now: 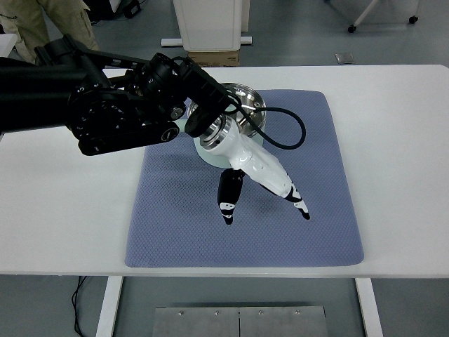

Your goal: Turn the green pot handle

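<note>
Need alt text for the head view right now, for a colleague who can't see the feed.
The robot's left arm reaches across a blue mat, its white left hand open over the mat in front of the green pot, holding nothing and hiding most of it. The white table is otherwise bare; a person's legs show top left.
</note>
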Motion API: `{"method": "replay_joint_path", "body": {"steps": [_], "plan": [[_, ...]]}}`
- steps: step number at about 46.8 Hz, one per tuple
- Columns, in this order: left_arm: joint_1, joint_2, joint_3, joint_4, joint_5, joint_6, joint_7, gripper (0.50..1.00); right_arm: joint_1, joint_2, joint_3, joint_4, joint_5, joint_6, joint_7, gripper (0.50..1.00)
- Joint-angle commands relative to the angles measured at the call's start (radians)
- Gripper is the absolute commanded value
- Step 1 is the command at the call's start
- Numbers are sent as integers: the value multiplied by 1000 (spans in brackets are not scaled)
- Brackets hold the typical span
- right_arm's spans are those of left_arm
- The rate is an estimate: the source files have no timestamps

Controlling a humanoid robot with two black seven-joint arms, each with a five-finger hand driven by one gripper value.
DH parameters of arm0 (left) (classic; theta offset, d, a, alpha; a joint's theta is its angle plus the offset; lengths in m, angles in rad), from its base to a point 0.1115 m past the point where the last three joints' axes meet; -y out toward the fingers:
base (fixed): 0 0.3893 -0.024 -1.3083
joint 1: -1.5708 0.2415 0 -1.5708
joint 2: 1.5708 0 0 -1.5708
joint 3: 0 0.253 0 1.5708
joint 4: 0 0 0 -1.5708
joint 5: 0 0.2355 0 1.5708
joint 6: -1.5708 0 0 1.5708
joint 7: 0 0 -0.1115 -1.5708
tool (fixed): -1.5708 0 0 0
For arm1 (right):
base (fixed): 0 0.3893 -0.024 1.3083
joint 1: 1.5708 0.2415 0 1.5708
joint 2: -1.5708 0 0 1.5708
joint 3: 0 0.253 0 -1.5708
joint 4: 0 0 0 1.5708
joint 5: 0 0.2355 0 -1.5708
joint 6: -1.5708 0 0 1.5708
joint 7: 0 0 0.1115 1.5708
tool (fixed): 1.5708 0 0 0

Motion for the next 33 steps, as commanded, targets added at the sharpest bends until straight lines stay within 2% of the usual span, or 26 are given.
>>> {"method": "replay_joint_path", "body": {"steps": [1, 11, 12, 15, 16, 33], "plan": [[-1, 0, -22, 74, -230, 2, 0, 1000, 1, 0, 0, -1, 0, 0, 0, 1000], [3, 3, -39, 220, -494, 2, 0, 1000, 1, 0, 0, 0, 0, 0, 0, 1000], [24, 4, -39, 272, -575, 2, 0, 1000, 1, 0, 0, 0, 0, 0, 0, 1000], [32, 4, -39, 294, -622, 3, 0, 1000, 1, 0, 0, 0, 0, 0, 0, 1000], [44, 4, -39, 315, -705, 8, 0, 1000, -1, 0, 0, 0, 0, 0, 0, 1000], [133, 12, -36, 442, -1165, 64, 0, 1000, 1, 0, 0, -1, 0, 0, 0, 1000]]}}
